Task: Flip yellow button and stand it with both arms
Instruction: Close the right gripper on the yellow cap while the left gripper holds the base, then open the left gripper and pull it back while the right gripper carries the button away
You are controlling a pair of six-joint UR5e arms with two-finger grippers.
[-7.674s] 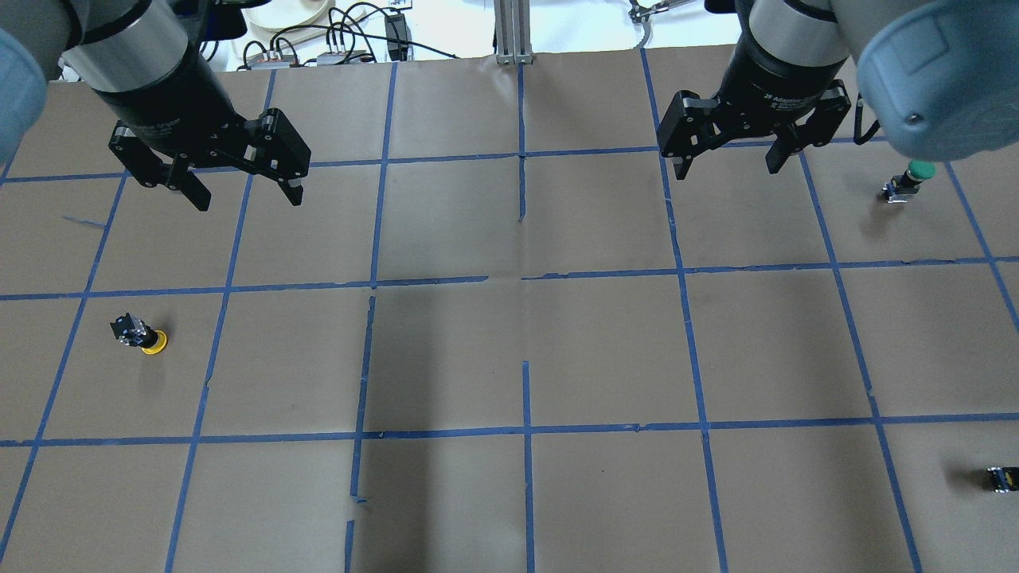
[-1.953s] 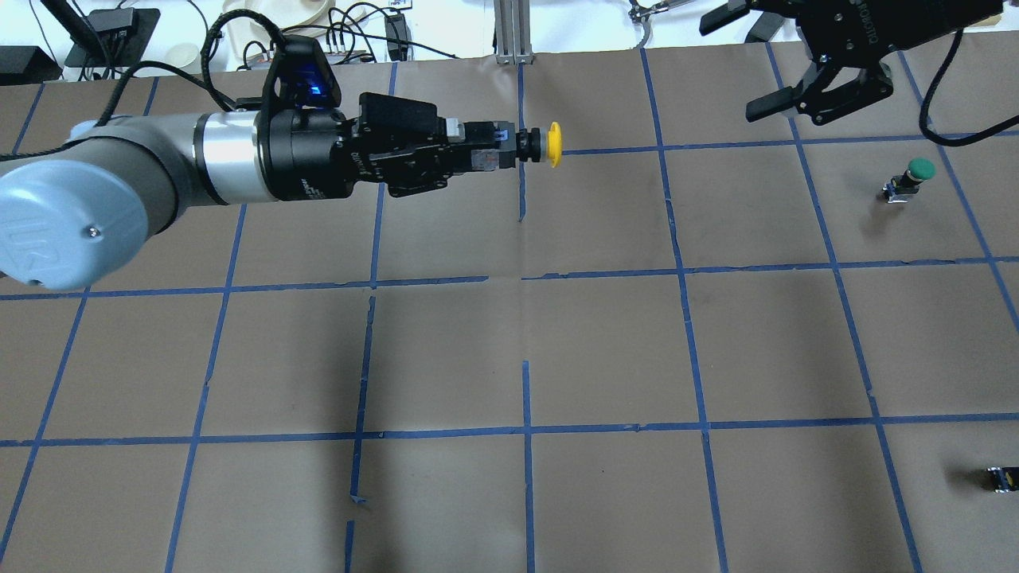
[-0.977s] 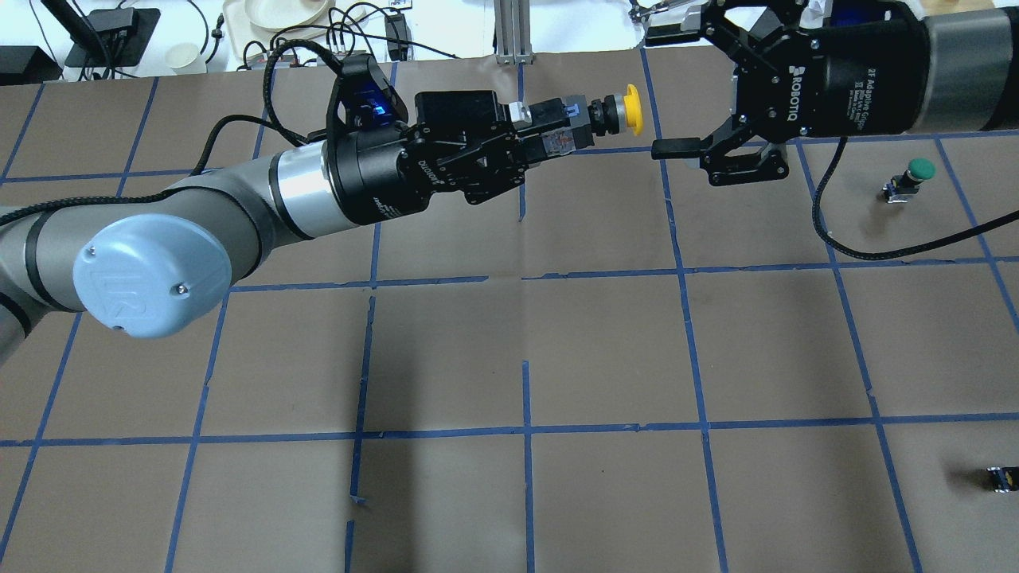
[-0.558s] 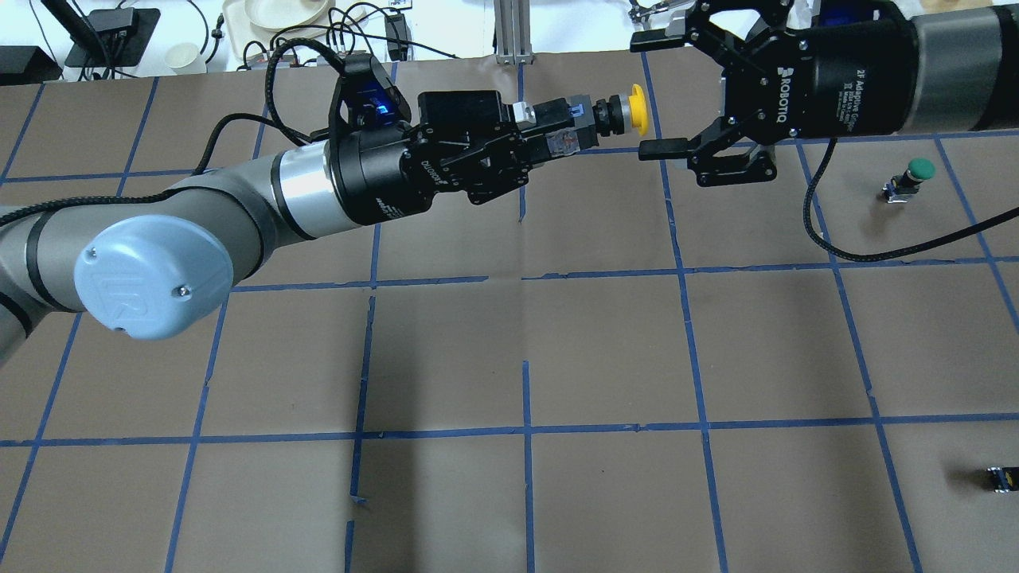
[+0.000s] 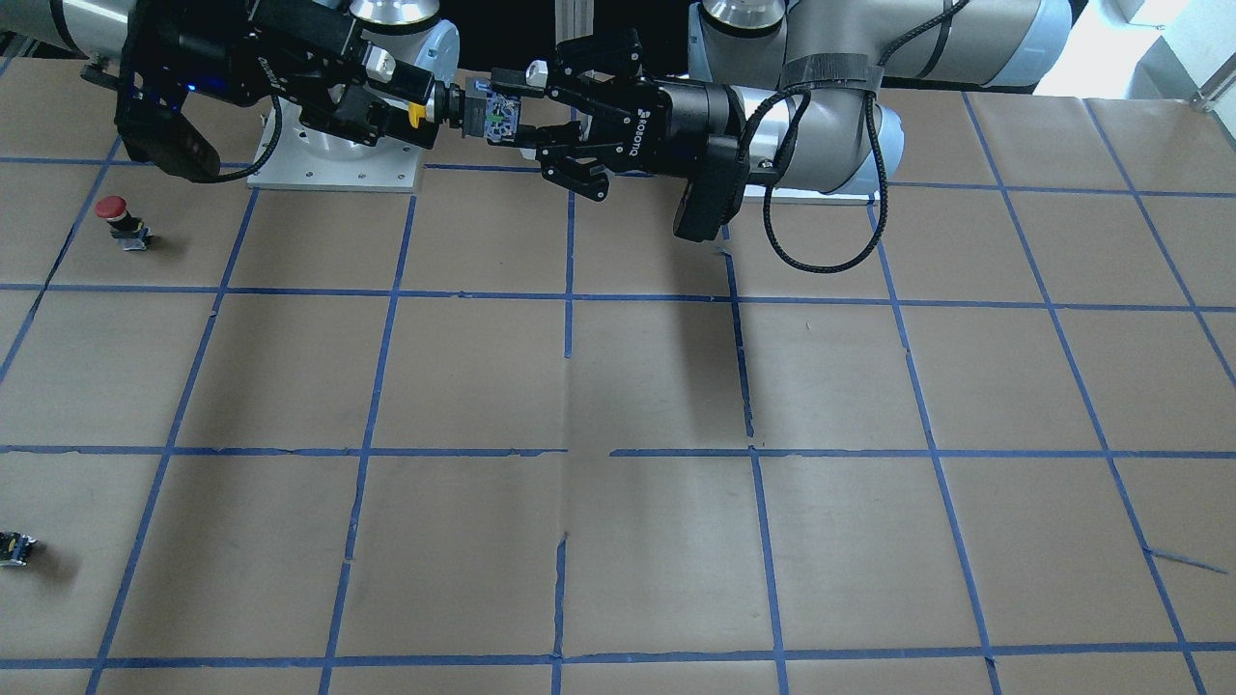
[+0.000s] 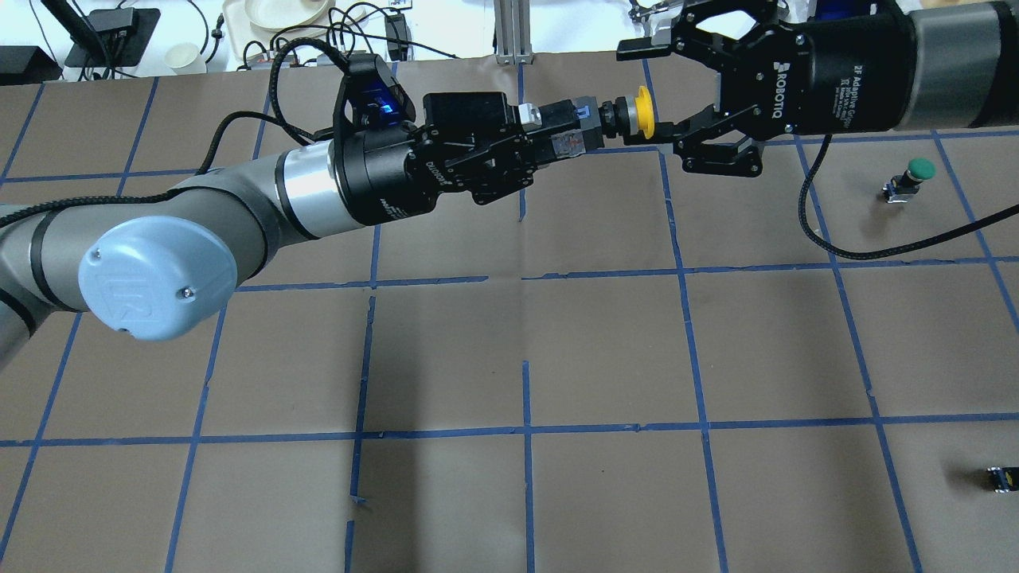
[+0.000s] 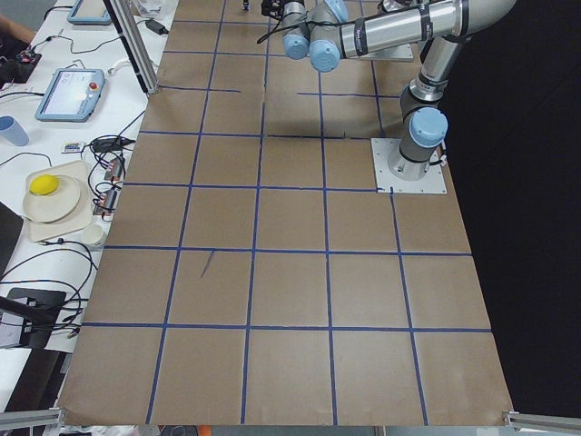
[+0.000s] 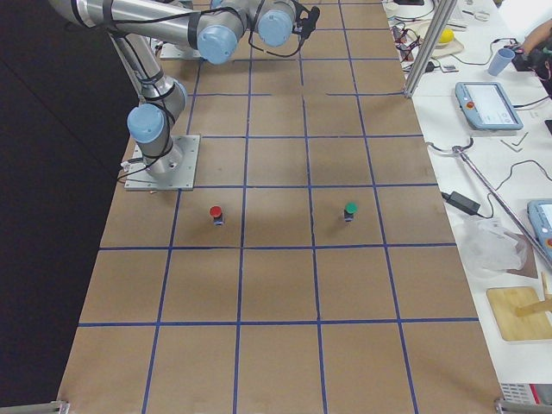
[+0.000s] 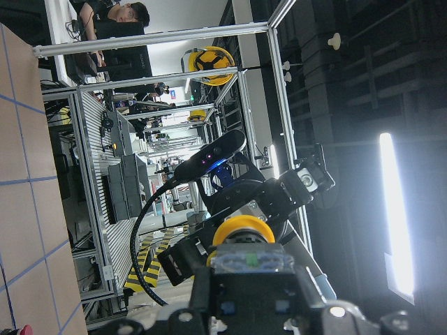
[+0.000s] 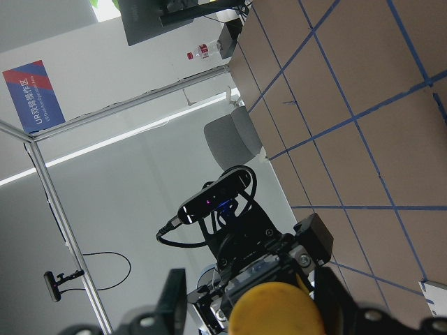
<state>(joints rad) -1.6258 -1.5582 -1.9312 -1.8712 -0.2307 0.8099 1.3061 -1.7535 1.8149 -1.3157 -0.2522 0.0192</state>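
Note:
The yellow button (image 6: 642, 111) is held level in the air over the far middle of the table, its cap pointing at my right gripper. My left gripper (image 6: 564, 131) is shut on the button's black-grey body (image 5: 492, 112). My right gripper (image 6: 630, 95) is open, with one finger on each side of the yellow cap and a gap showing on one side only. The cap also shows in the front view (image 5: 413, 114), in the left wrist view (image 9: 241, 227), and close up in the right wrist view (image 10: 276, 307) between the two open fingers (image 10: 174, 293).
A green-capped button (image 6: 915, 173) stands at the far right of the table. A red-capped button (image 5: 113, 208) stands near the right arm's base. Its black body shows at the near right edge. Blue tape lines grid the brown table.
The left gripper picked the yellow button off the table and carried it up to the far middle. Over the last second the right gripper moved in until its open fingers straddle the cap.

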